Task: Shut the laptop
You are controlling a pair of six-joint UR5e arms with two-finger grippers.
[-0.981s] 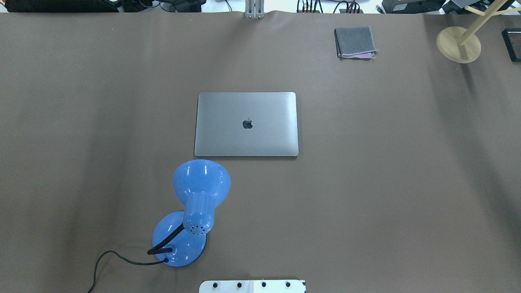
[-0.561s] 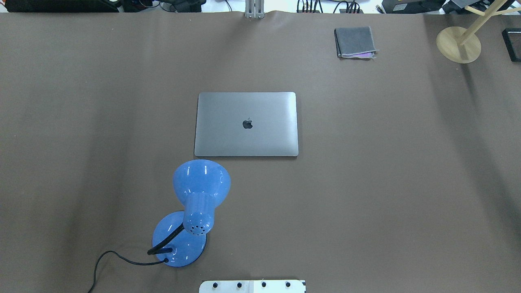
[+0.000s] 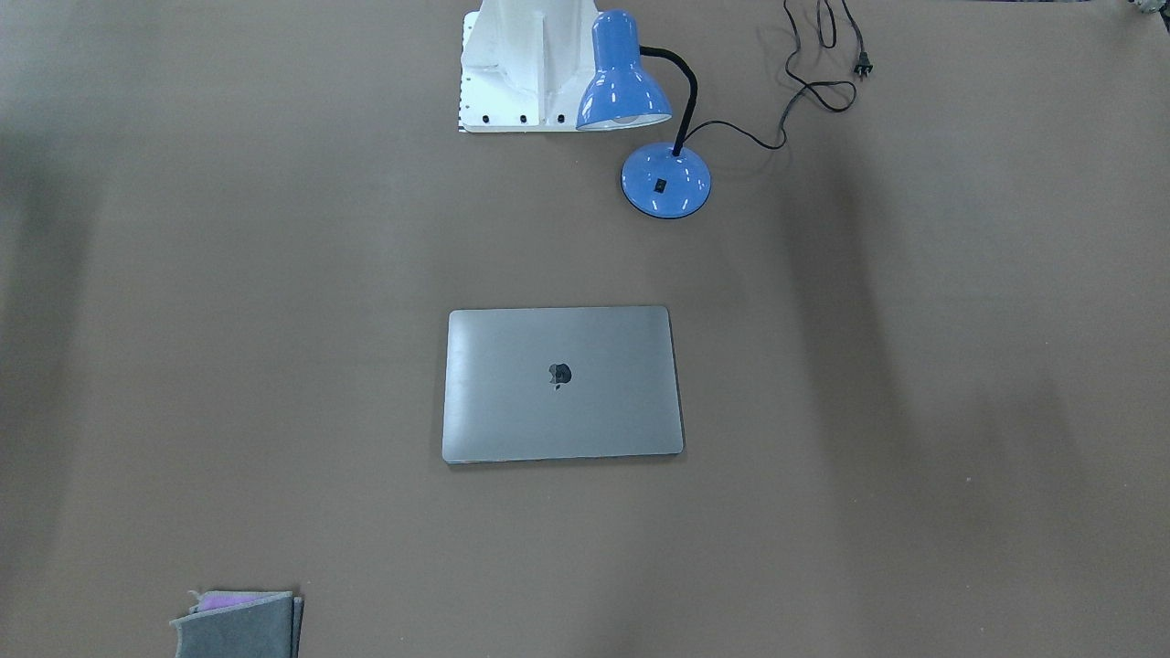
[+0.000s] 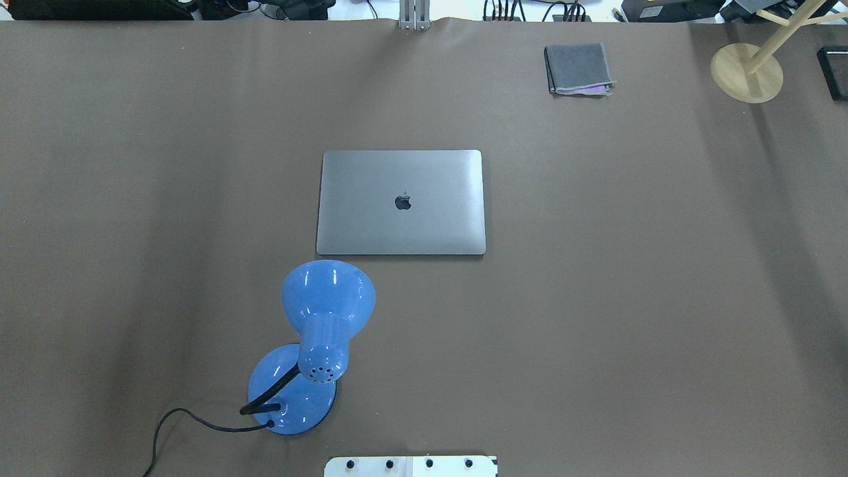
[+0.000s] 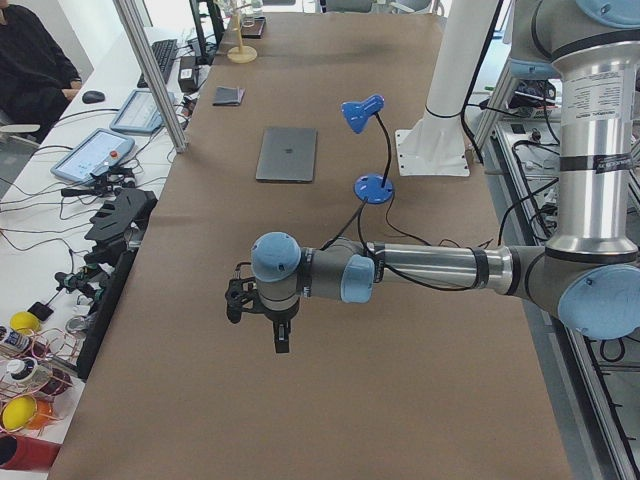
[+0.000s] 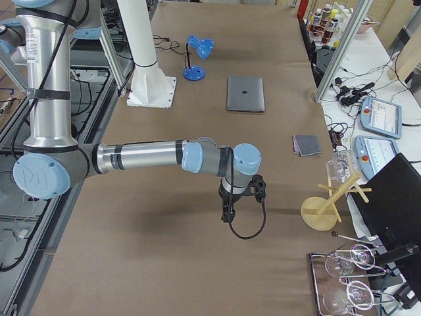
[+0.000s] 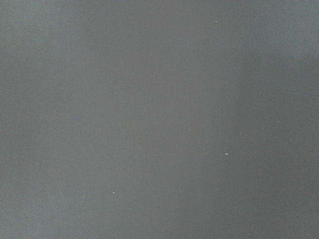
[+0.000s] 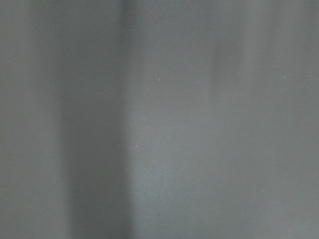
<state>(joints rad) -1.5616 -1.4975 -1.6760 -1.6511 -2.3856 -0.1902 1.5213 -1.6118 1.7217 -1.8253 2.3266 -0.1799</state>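
Observation:
The space-grey laptop (image 4: 401,202) lies flat at the table's middle with its lid down and the dark apple logo facing up. It also shows in the front-facing view (image 3: 562,384), the left side view (image 5: 287,153) and the right side view (image 6: 246,93). My left gripper (image 5: 281,340) hangs over bare table far from the laptop and shows only in the left side view. My right gripper (image 6: 227,216) shows only in the right side view, also far from the laptop. I cannot tell whether either is open or shut. Both wrist views show only plain table cover.
A blue desk lamp (image 4: 311,344) stands just in front of the laptop on my left, its cord (image 4: 192,421) trailing off. A folded grey cloth lies at the far right. A wooden stand (image 4: 747,69) is at the far right corner.

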